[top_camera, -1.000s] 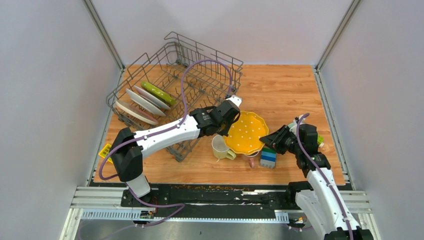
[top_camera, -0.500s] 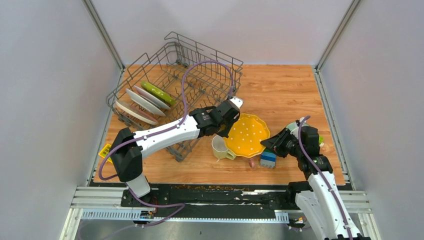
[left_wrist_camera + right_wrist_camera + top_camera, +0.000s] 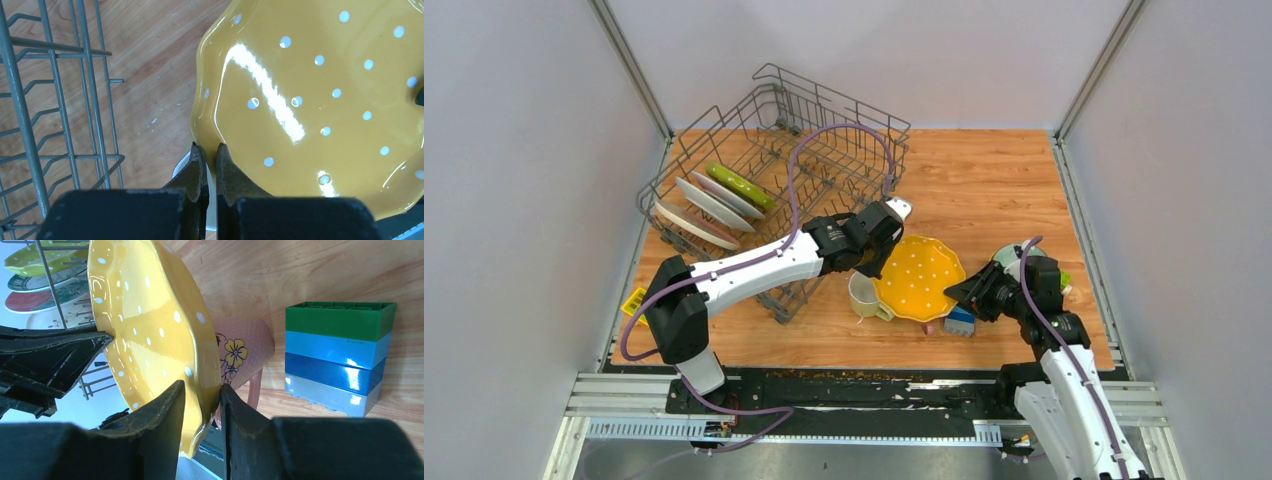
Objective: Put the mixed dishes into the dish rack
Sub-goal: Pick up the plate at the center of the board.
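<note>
Now handover: left fingers (image 3: 196, 165) pinch plate (image 3: 916, 278) rim, tilted above table (image 3: 1004, 190) beside rack (image 3: 894, 150); right fingers (image 3: 160, 410) straddle opposite rim, grip unclear. Next, probably: right clears, left slots it.

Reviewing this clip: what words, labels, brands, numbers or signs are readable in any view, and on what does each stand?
No text can be read in any view.
patterned-rim plate in the rack: dark marks round the rim, too small and blurred to tell whether they are letters.
pink mug: a drawn yellow flower, no words.
yellow plate: white dots only.
toy blocks: no lettering on the faces that show.
</note>
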`<state>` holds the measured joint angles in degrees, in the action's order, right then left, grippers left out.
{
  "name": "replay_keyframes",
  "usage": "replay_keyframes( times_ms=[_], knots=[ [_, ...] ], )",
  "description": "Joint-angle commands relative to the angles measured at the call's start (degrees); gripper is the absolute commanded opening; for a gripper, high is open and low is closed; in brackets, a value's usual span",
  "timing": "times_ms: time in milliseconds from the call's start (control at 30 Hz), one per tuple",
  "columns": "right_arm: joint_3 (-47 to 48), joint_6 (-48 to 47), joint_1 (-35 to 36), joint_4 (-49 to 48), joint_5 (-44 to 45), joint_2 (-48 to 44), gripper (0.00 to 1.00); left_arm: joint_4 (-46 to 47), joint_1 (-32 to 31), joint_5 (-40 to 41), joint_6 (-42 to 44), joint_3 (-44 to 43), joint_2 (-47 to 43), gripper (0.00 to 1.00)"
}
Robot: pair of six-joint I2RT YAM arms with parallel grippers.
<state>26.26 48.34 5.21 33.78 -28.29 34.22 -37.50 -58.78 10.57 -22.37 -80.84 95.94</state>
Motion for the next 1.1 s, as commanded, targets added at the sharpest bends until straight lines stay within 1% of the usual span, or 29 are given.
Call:
replay_keyframes(
  times_ms=[0, 300, 500, 600, 633, 700, 767, 1033, 1067],
  knots=[
    [1.8, 3.86, 2.03, -21.42, -8.53, -0.29, 0.32, 8.85, -7.67, -24.15, 1.02, -1.4, 0.93, 0.0],
    [-2.83, 6.76, 2.04, -30.22, -7.62, -1.25, 0.41, 8.14, -7.7, -23.38, 0.84, -1.68, 1.66, 0.0],
    [-5.7, 9.72, 2.04, -36.12, -5.97, -2.2, 0.43, 8.12, -7.66, -23.21, 0.73, -1.94, 1.79, 0.0],
    [-6.54, 10.44, 2.08, -37.98, -5.4, -2.9, 0.42, 8.25, -7.71, -23.14, 0.68, -2.03, 1.87, 0.0],
    [-6.7, 10.63, 2.04, -38.89, -5.53, -3.11, 0.38, 8.24, -7.68, -23.2, 0.67, -1.97, 1.92, 0.0],
    [-6.83, 10.78, 2.07, -39.58, -5.53, -3.6, 0.28, 8.3, -7.66, -23.2, 0.6, -1.92, 1.9, 0.0],
    [-6.77, 10.62, 2.07, -39.92, -5.61, -4.18, 0.21, 8.43, -7.67, -23.01, 0.64, -1.85, 1.82, 0.0],
    [-4.86, 9.96, 2.03, -39.75, -7.22, -4.76, 0.0, 8.68, -7.66, -21.57, 1.06, -2.79, 0.66, 0.0],
    [-4.51, 9.94, 2.06, -39.76, -7.5, -4.7, 0.0, 8.76, -7.71, -21.34, 1.08, -2.86, 0.19, 0.0]
  ],
)
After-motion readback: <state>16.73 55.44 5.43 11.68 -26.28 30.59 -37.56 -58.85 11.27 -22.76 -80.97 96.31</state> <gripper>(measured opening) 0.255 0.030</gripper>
